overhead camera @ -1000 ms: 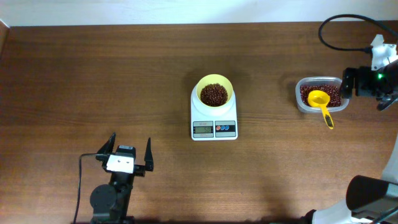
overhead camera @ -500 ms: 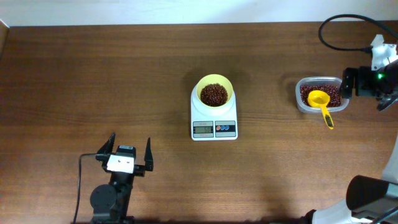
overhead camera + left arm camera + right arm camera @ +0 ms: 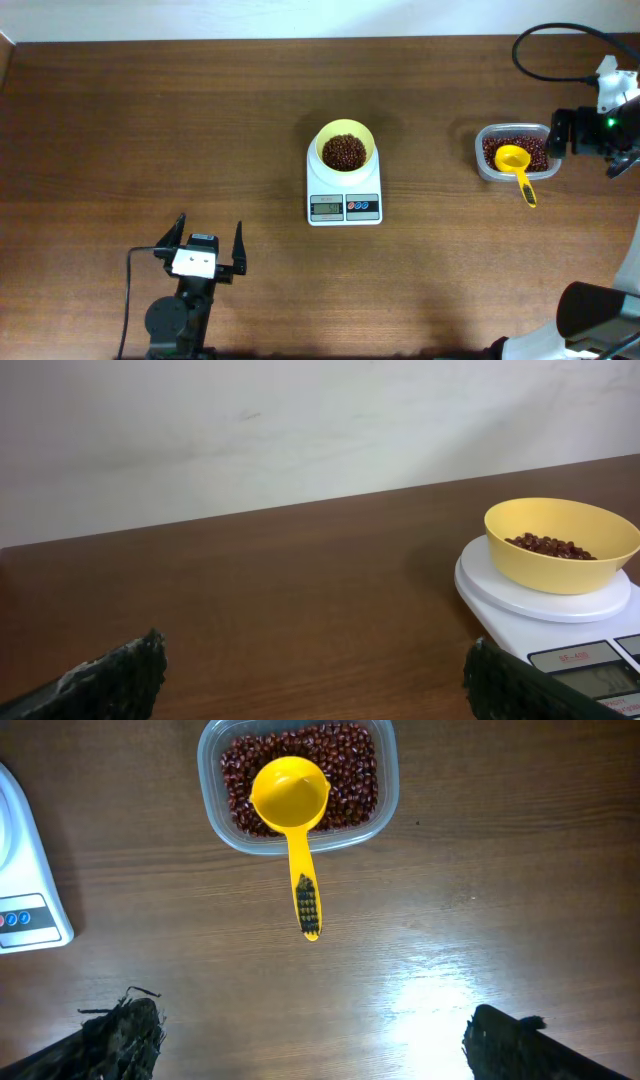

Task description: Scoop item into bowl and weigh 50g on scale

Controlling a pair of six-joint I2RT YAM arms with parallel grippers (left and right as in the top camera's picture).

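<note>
While my left gripper [image 3: 210, 245] and right gripper [image 3: 315, 1035] both hang wide apart and empty, my biggest worry is bumping the scale [image 3: 314, 180] at mid-table and skewing its reading; a lesser one, spilling beans [image 3: 350, 780] out of the tub. The clear tub [image 3: 208, 780] on the right holds beans and the scoop; the bowl [image 3: 560, 565] on the scale holds fewer.

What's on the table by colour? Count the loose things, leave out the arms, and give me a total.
Yellow: 2, the bowl and the scoop
White: 1, the scale
Clear: 1, the tub
Reddish-brown: 2, the beans in the bowl and the beans in the tub
Total: 6
</note>
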